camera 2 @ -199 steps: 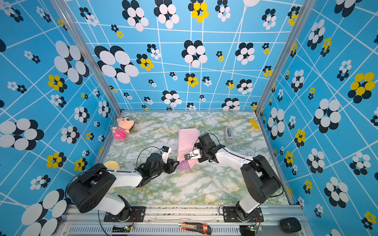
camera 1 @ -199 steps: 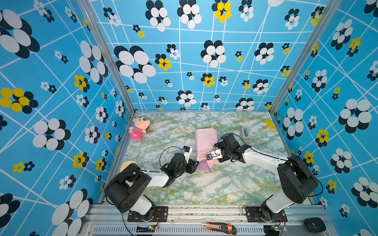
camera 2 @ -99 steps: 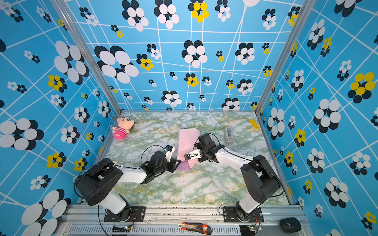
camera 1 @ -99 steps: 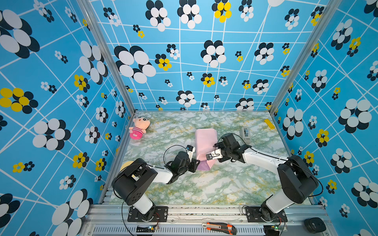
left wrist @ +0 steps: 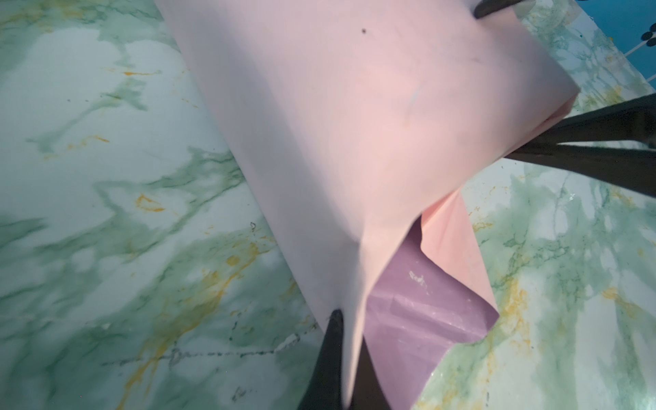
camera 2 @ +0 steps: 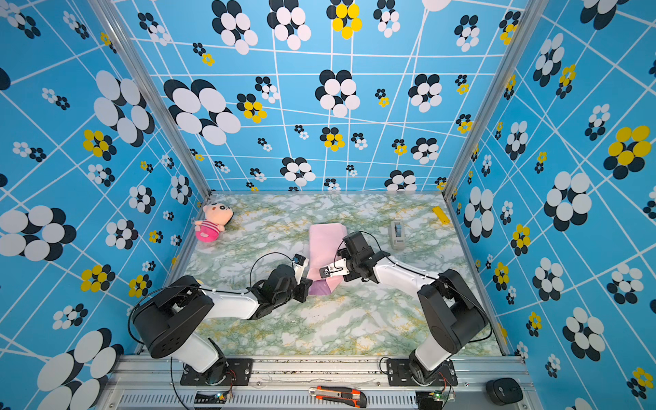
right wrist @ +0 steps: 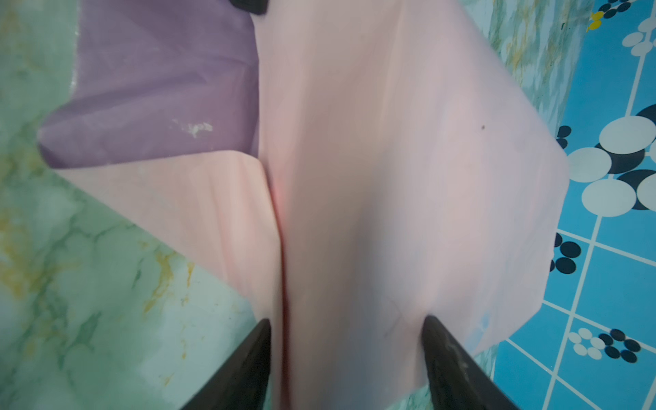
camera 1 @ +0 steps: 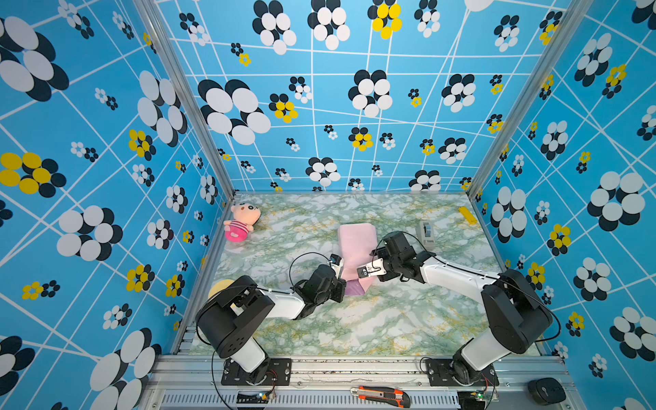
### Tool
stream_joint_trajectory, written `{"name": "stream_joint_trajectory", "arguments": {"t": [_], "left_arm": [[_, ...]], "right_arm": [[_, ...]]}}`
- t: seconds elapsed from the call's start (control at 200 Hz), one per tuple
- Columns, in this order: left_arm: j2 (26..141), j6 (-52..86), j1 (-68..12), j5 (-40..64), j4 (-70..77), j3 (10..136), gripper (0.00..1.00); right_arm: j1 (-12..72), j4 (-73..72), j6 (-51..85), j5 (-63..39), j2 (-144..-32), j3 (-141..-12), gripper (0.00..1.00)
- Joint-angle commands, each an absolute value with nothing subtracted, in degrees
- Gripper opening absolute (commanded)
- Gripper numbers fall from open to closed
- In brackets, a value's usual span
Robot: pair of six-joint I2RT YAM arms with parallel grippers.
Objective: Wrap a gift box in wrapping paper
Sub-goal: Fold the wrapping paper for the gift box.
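My table point(camera 1: 372, 319), marbled green and white, carries the folded paper point(camera 1: 356, 245) at its middle, a plush doll point(camera 1: 241, 222) at the far left corner, a grey tape dispenser point(camera 1: 427, 232) right of the paper, and a yellow bit point(camera 1: 468, 215) by the right wall.

It was a robot test booth, like a small lab. Three tall walls point(camera 1: 319, 106) were bright blue with white lines and flower dots. The table point(camera 1: 372, 319) looked like green marble. Two robot arms were bolted to a metal rail point(camera 1: 355, 369) at the front. A box cutter point(camera 1: 381, 394) lay on the rail.
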State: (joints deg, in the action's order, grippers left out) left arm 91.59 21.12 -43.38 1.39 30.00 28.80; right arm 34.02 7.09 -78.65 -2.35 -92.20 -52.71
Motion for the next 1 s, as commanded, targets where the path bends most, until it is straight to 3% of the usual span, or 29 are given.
{"name": "stream_joint_trajectory", "arguments": {"t": [0.0, 0.1, 0.175, 0.315, 0.405, 0.505, 0.995], "left_arm": [[89.2, 19.9, -43.9, 0.0, 26.7, 30.2, 0.10], [85.0, 21.8, -43.6, -1.8, 24.1, 29.6, 0.39], [80.8, 23.8, -43.1, -3.6, 21.6, 28.1, 0.48], [73.2, 26.8, -42.5, -7.2, 16.7, 25.2, 0.44], [70.9, 29.5, -42.0, -10.5, 12.5, 24.2, 0.30], [72.4, 29.0, -41.5, -8.9, 11.9, 24.3, 0.22], [84.9, 27.2, -43.0, 3.0, 26.4, 27.7, 0.14]], "right_arm": [[34.4, 14.3, -77.4, -2.0, -93.5, -52.4, 0.68], [34.5, 14.4, -77.4, -2.1, -93.7, -52.5, 0.67], [34.5, 14.4, -77.3, -2.2, -93.7, -52.5, 0.67], [34.6, 14.4, -77.4, -2.2, -93.6, -52.5, 0.67], [34.6, 14.4, -77.4, -2.1, -93.7, -52.5, 0.67], [34.7, 14.4, -77.3, -2.2, -93.8, -52.4, 0.67], [34.8, 14.4, -77.1, -1.9, -93.9, -52.7, 0.66]]}}
